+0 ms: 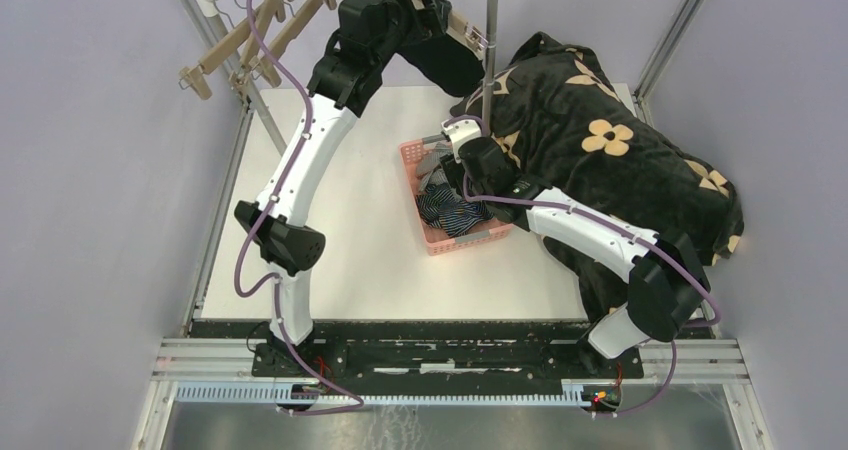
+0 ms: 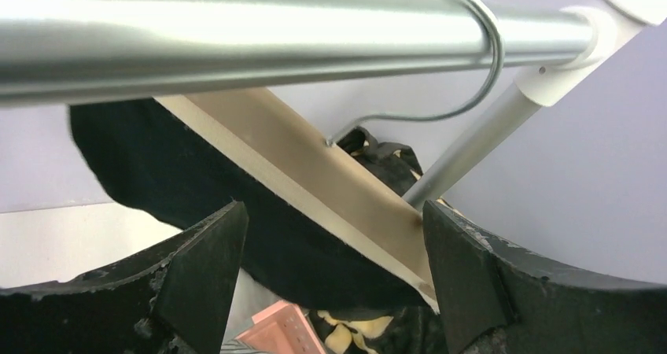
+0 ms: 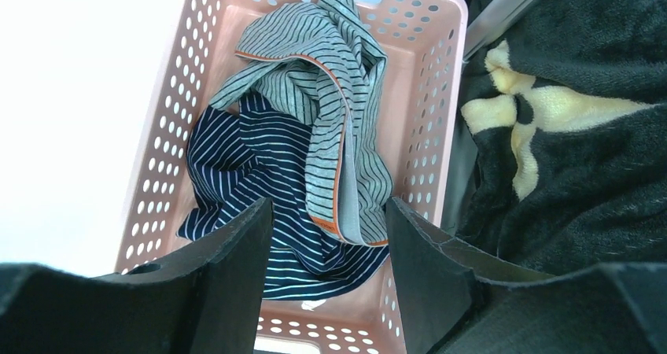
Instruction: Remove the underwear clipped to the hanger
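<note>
Wrist views show me the left gripper (image 2: 332,212) spread astride the hanger (image 2: 299,161), the right gripper (image 3: 329,206) spread above striped shorts (image 3: 330,118).

Top view looks down on the table (image 1: 350,230); both close wrist views share its pink basket (image 3: 169,134).
</note>
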`<control>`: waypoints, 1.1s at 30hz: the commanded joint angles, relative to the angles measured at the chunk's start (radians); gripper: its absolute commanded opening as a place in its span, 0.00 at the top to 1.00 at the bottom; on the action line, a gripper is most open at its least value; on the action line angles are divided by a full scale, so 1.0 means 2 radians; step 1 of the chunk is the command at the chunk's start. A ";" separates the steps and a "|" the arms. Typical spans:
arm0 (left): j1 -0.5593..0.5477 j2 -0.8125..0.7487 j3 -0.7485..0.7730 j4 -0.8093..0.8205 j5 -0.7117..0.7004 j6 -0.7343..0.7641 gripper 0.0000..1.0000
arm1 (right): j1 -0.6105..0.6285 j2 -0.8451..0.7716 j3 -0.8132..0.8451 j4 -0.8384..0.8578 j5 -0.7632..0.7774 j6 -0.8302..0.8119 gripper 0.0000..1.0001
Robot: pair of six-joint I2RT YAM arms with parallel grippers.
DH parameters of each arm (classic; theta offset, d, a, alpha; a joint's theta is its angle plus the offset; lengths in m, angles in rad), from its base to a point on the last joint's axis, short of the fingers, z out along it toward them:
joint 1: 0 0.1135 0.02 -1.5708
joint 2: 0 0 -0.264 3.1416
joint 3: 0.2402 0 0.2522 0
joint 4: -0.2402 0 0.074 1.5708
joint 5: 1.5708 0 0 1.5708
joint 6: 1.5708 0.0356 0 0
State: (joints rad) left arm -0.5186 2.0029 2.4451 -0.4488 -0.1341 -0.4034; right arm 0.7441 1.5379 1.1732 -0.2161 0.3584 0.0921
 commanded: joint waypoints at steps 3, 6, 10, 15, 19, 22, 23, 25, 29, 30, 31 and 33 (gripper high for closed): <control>-0.002 0.009 0.000 0.072 -0.013 -0.034 0.12 | 0.002 -0.011 0.000 0.029 -0.018 0.003 0.38; -0.002 0.009 -0.013 0.096 -0.008 -0.051 0.12 | 0.002 -0.007 0.002 0.029 -0.025 0.006 0.39; -0.002 0.021 -0.007 0.086 -0.007 -0.059 0.12 | 0.002 -0.008 0.000 0.028 -0.019 0.006 0.40; -0.002 0.014 -0.023 0.068 -0.008 -0.049 0.30 | 0.003 -0.011 0.001 0.027 -0.017 0.007 0.40; -0.002 -0.002 -0.046 0.062 -0.026 -0.035 0.51 | 0.002 -0.009 0.000 0.027 -0.009 0.006 0.41; -0.002 -0.013 -0.059 0.068 -0.032 -0.027 0.73 | 0.003 -0.006 0.002 0.028 -0.013 0.010 0.41; -0.002 -0.014 -0.060 0.070 -0.031 -0.024 0.87 | 0.002 -0.005 0.003 0.028 -0.015 0.012 0.41; -0.002 -0.016 -0.061 0.073 -0.028 -0.020 0.97 | 0.002 0.000 0.006 0.027 -0.019 0.014 0.41; -0.003 -0.024 -0.062 0.084 -0.019 -0.008 0.97 | 0.003 0.011 0.010 0.023 -0.023 0.015 0.43; -0.002 -0.026 -0.061 0.084 -0.016 -0.004 0.97 | 0.004 0.013 0.011 0.023 -0.025 0.016 0.43; -0.002 -0.031 -0.062 0.086 -0.011 0.000 0.97 | 0.004 0.015 0.013 0.023 -0.026 0.016 0.44; -0.006 -0.043 -0.070 0.089 -0.011 0.011 0.97 | 0.004 0.019 0.014 0.023 -0.028 0.017 0.44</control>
State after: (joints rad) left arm -0.5186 2.0045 2.3211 -0.2871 -0.1757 -0.4614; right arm 0.7464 1.5574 1.1713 -0.1963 0.3130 0.1108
